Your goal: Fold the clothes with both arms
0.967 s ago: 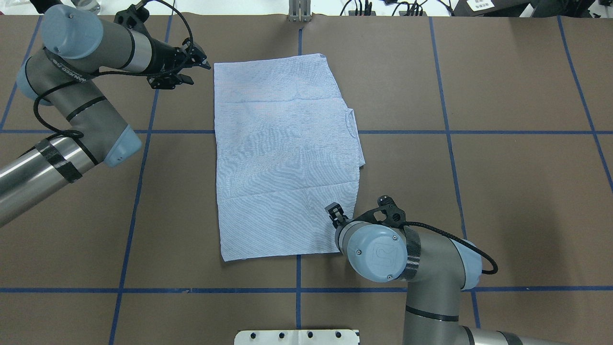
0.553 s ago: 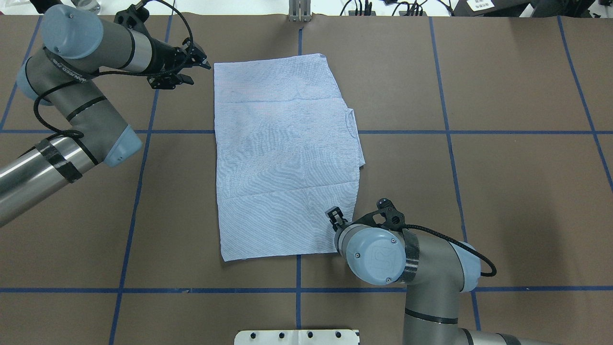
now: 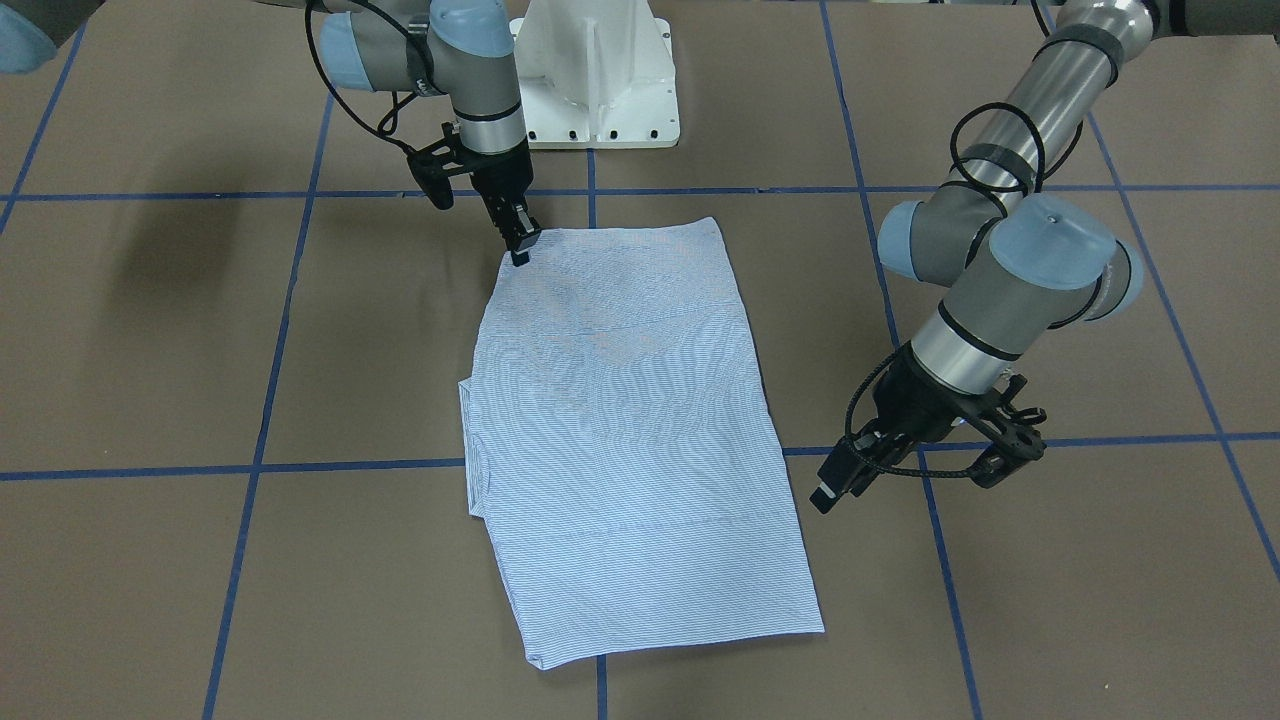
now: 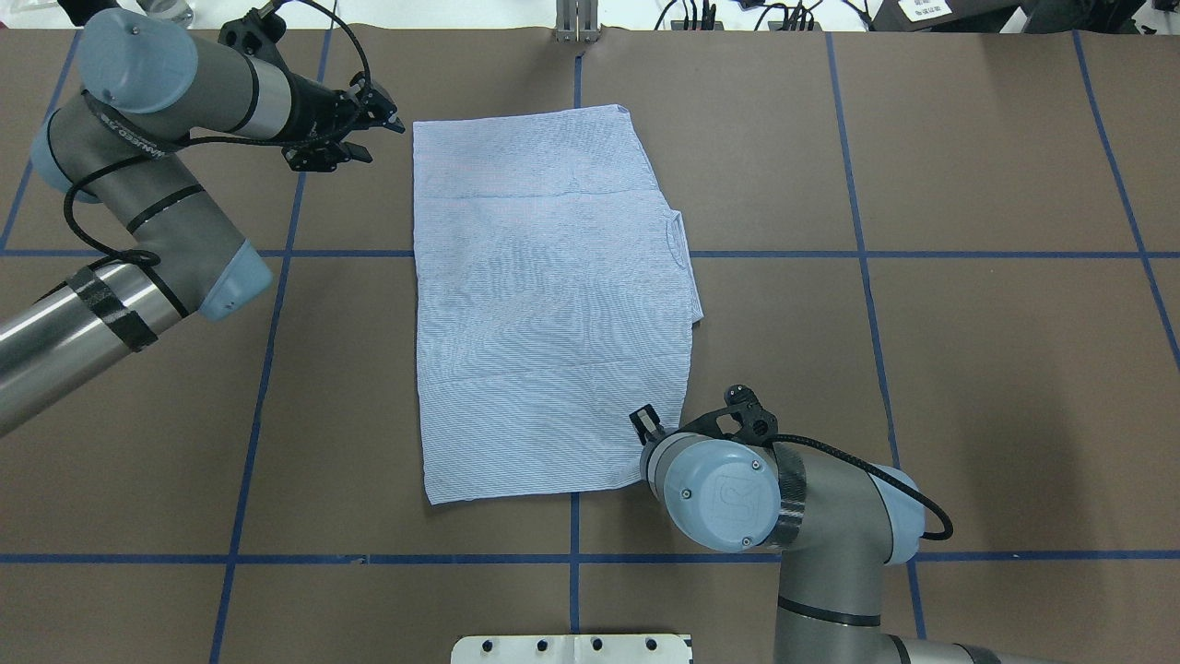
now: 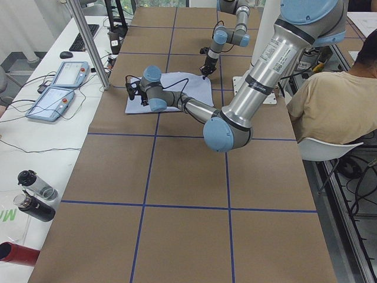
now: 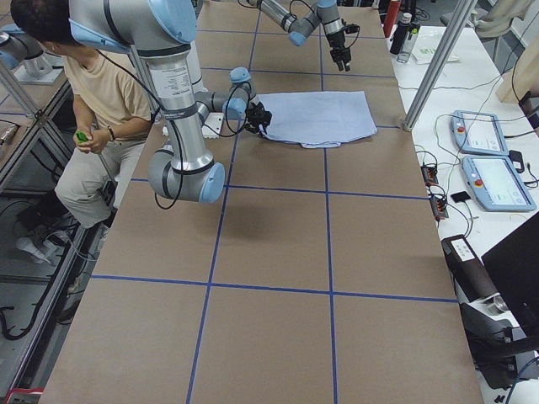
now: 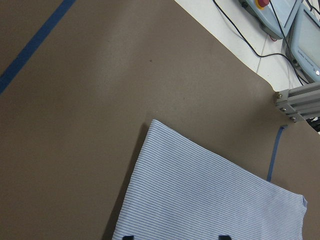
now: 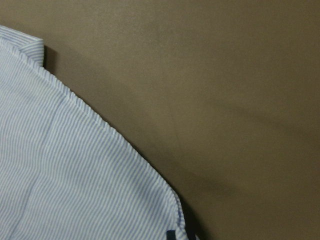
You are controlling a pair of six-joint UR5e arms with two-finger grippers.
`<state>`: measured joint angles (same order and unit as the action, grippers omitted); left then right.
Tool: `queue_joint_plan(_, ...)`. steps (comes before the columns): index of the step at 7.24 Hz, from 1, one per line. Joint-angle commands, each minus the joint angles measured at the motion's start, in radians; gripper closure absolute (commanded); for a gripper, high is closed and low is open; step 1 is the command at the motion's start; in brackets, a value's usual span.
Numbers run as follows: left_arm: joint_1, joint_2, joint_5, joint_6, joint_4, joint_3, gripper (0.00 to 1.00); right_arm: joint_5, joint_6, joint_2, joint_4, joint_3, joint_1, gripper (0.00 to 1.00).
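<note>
The left gripper (image 4: 383, 138) hangs released, fingers spread, just beside the far left corner of the folded striped shirt (image 4: 544, 304), which lies flat on the brown table (image 4: 968, 369). The right gripper (image 4: 645, 422) sits at the shirt's near right corner; it is nearly shut, though I cannot tell whether it is still moving.

I'm seeing the shirt (image 4: 544, 304) showing fine light-blue-and-white stripes. The table (image 4: 996, 387) is looking plain brown, with blue tape lines (image 4: 922, 254) crossing it.

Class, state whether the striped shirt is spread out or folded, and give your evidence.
Folded: the shirt lies flat as a narrow oblong, no sleeves sticking out, with layered edges along one side.
</note>
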<state>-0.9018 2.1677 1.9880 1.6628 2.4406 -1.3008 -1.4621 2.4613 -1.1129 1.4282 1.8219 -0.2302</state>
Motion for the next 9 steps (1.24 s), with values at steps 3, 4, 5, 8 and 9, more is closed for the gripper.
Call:
queue_joint_plan(3,0.062,-0.095,-0.006,0.168,0.003,-0.165,0.36,-0.001,0.002,-0.002,0.067,0.074,-0.001,1.0)
queue_joint_plan(4,0.12,-0.164,-0.029,0.245,0.003,-0.264,0.36,0.0,0.002,-0.011,0.078,0.088,0.002,1.0)
queue_joint_plan(5,0.204,-0.198,-0.101,0.312,0.002,-0.32,0.36,0.002,0.004,-0.011,0.078,0.091,0.008,1.0)
queue_joint_plan(8,0.406,-0.356,-0.228,0.435,0.002,-0.461,0.36,0.002,0.004,-0.011,0.078,0.089,0.028,1.0)
queue_joint_plan(9,0.456,-0.377,-0.259,0.499,0.002,-0.474,0.36,0.002,0.004,-0.013,0.078,0.091,0.028,1.0)
